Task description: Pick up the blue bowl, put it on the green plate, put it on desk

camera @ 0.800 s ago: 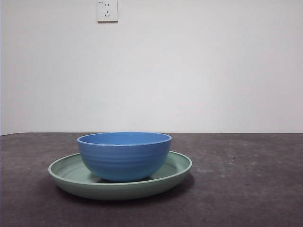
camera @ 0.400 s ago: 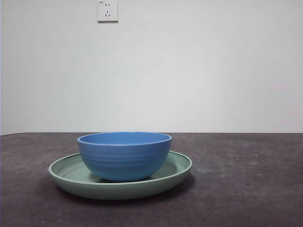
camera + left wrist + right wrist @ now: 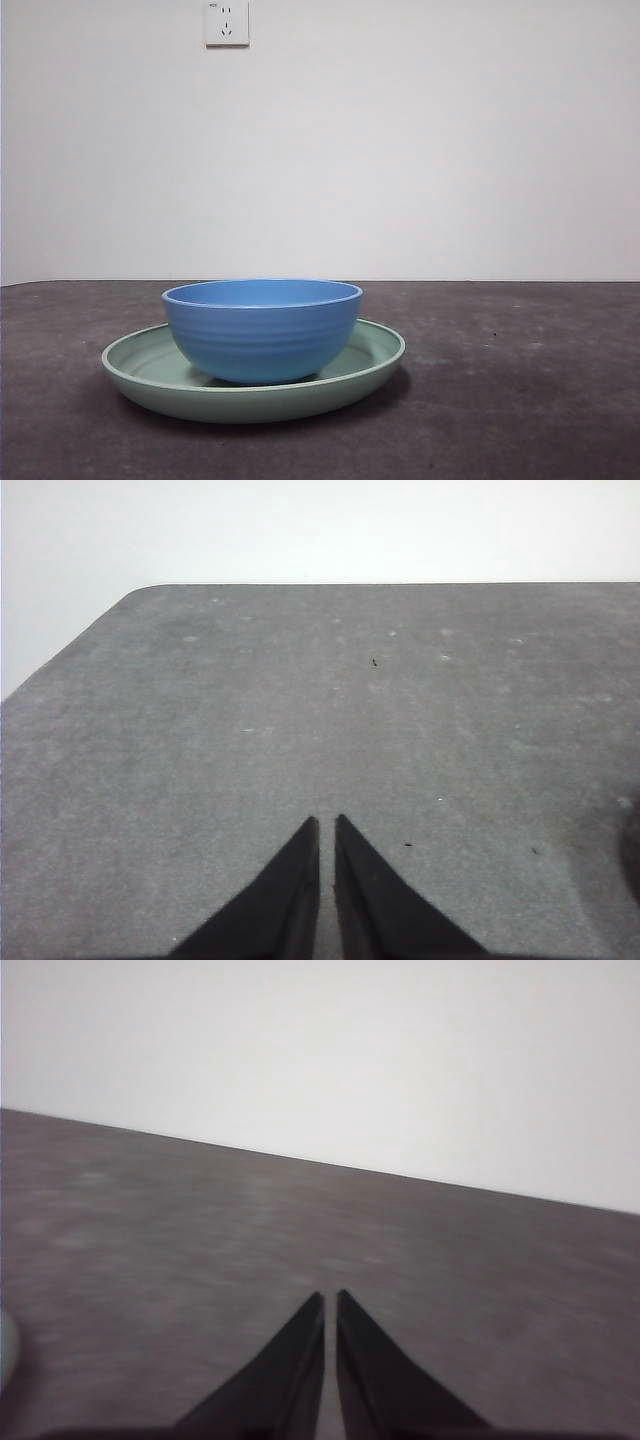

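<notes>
Blue bowl [image 3: 262, 330] sits upright inside green plate [image 3: 375, 365] on the surface [image 3: 520, 400]; placing looks done. Left hand [image 3: 326, 825] and right hand [image 3: 329, 1300] closed, empty, probably well away.

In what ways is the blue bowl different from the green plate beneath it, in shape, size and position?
The blue bowl is deep with steep ridged sides; the green plate is shallow with a low rim. The bowl is narrower, and the plate extends past it on both sides. The bowl sits inside the plate, while the plate rests directly on the desk. Both are round, upright and empty as far as the front view shows.
</notes>
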